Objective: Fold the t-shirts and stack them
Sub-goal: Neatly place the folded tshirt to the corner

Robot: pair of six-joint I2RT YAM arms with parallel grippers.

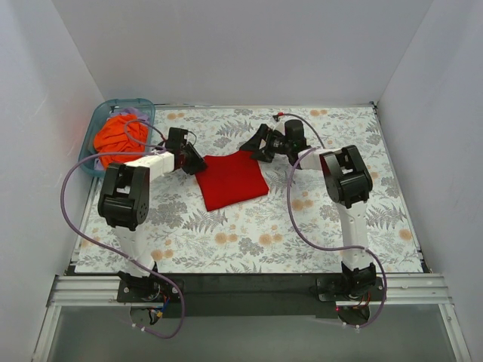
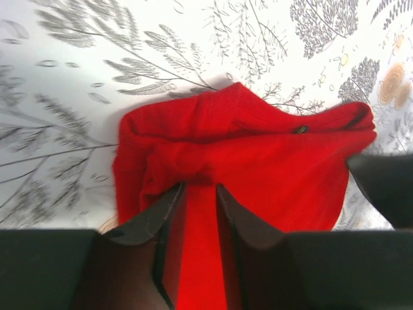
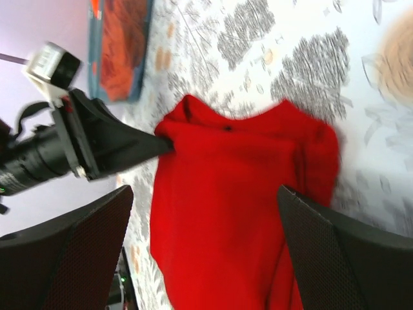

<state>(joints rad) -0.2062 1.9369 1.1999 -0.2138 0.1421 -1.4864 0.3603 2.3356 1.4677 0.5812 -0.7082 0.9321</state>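
Open table (image 1: 249, 241) surrounds red t-shirt (image 1: 232, 179); left jaws part over its edge, right jaws spread.

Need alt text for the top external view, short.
A folded red t-shirt lies on the floral-print table, the left pincer at its left corner and the right pincer by its far right corner. An orange t-shirt sits crumpled in a teal bin at far left.

Lab test cell: white enclosure walls (image 1: 241, 45), aluminium rail (image 1: 83, 290), floral tablecloth (image 1: 249, 234).
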